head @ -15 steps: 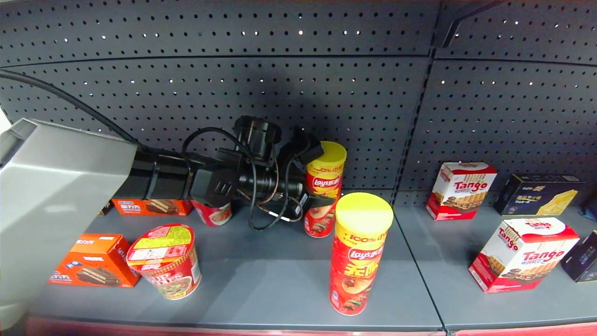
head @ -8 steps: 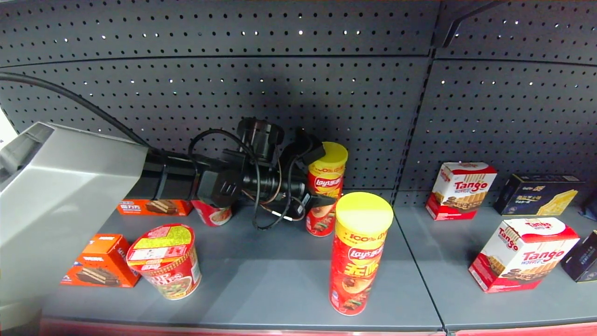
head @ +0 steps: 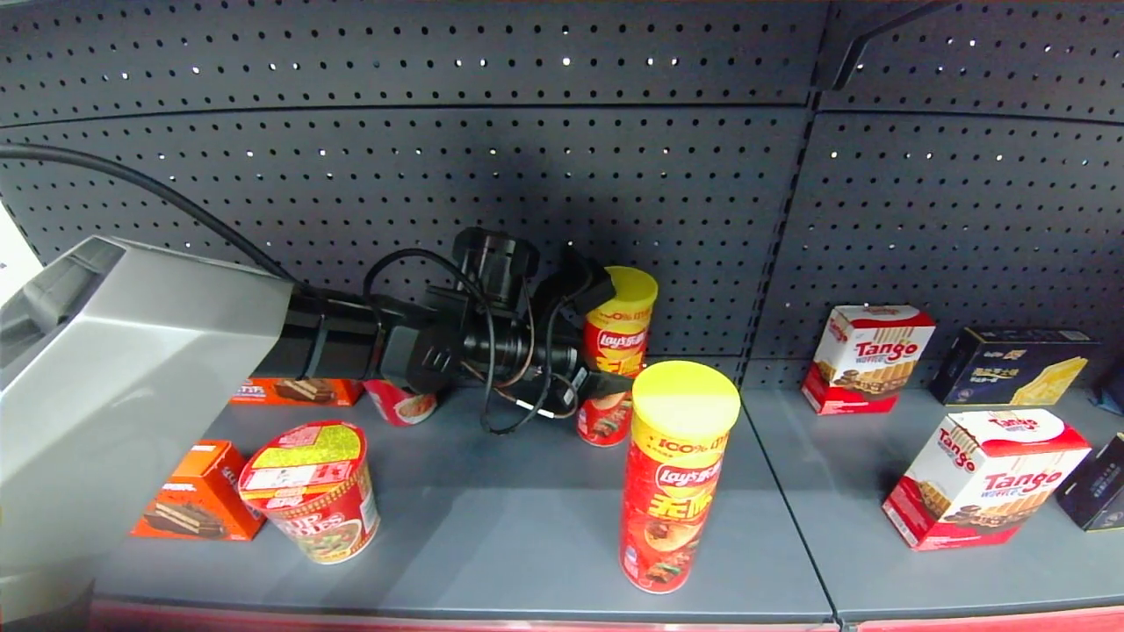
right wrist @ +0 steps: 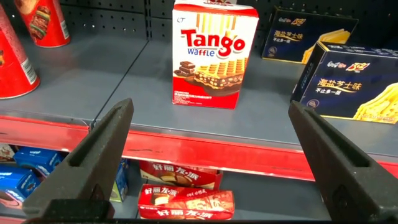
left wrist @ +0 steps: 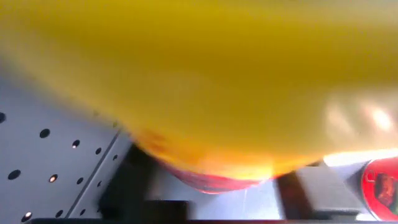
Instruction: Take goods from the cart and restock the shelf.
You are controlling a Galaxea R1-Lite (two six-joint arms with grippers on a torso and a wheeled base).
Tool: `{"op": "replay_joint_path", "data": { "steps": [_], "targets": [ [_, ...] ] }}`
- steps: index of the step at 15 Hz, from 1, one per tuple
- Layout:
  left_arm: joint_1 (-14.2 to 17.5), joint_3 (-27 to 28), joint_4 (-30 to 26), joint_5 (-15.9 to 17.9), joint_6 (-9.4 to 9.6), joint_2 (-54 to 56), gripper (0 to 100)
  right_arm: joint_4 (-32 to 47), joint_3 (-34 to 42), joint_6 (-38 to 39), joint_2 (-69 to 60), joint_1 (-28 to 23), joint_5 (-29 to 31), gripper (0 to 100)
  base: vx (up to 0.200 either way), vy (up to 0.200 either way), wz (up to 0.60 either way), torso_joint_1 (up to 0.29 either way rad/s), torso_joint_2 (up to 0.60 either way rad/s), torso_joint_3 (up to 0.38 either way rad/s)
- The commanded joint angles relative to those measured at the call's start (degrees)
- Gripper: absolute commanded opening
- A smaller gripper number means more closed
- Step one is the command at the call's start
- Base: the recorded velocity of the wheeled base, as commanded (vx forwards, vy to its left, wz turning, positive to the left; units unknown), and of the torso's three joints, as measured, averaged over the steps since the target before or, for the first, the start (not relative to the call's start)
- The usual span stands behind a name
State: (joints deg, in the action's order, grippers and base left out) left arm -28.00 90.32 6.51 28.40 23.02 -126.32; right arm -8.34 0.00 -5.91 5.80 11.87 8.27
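Chips can (head: 630,288) at shelf (head: 492,518) back, behind second can (head: 672,478), between opening left gripper (head: 602,333) fingers. Right gripper (right wrist: 209,106) fingers spread. Risk: release before base sits flat, can likely tips onto second can; arm pullback may clip noodle cup (head: 402,405) beneath.

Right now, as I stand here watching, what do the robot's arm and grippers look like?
The left arm starts as a bulky light-grey box casing, then narrows into black cylindrical segments hung with looping black cables, with one thick cable trailing off behind. The left gripper is black. The right gripper has two dark, wedge-shaped fingers with a rough, foam-like surface.
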Motion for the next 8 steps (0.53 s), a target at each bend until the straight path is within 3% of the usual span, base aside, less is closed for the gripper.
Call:
{"op": "replay_joint_path", "data": {
  "steps": [1,8],
  "targets": [
    [0.0,-0.2,0.3,0.0,-0.08,-0.1,100,0.1,0.0,0.0,0.1,0.0,0.0,100,0.0,0.0,0.0,0.0,0.0,0.0],
    [1.3,-4.1,1.9,-0.1,-0.08,2.7,100,0.2,0.0,0.0,0.1,0.0,0.0,100,0.0,0.0,0.0,0.0,0.0,0.0]
  ]
}}
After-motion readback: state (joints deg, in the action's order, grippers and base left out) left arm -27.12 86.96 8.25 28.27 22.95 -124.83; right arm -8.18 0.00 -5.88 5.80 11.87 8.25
